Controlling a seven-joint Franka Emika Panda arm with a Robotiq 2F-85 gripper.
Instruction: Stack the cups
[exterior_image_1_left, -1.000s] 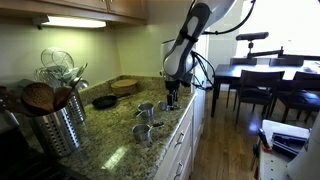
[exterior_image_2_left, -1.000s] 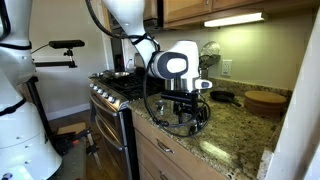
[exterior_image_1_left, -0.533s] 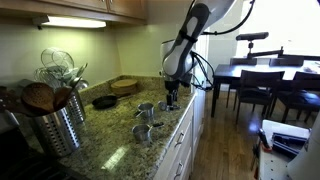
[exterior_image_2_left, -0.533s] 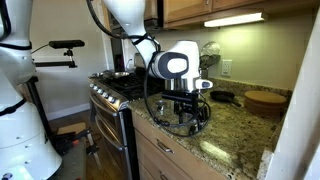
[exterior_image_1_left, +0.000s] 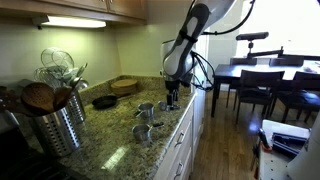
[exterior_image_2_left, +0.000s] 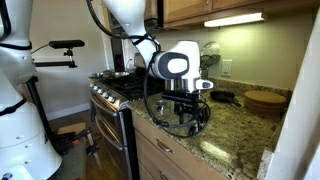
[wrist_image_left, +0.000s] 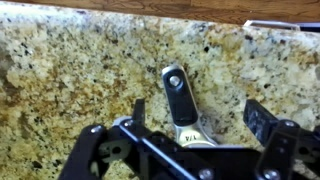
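At the far left of the speckled granite countertop (exterior_image_1_left: 110, 150) in an exterior view stands a tall ribbed steel utensil holder (exterior_image_1_left: 58, 128) full of wooden spoons and wire whisks. Further along, near the wall, lie a small black pan (exterior_image_1_left: 104, 101) and a round wooden board (exterior_image_1_left: 125, 86). Right of these, toward the counter's front edge, sit the small shiny silver metal cups (exterior_image_1_left: 146, 109), apart from one another and not stacked. Just to their right the black Robotiq gripper (exterior_image_1_left: 172, 100) hangs low over the counter, pointing down. In the wrist view its fingers (wrist_image_left: 139, 108) are spread wide and grip nothing; the flat black handle (wrist_image_left: 178, 92) of one cup lies on the granite in the gap, touching neither finger. A dark dining table (exterior_image_1_left: 255, 70) with chairs stands beyond the counter at the right.
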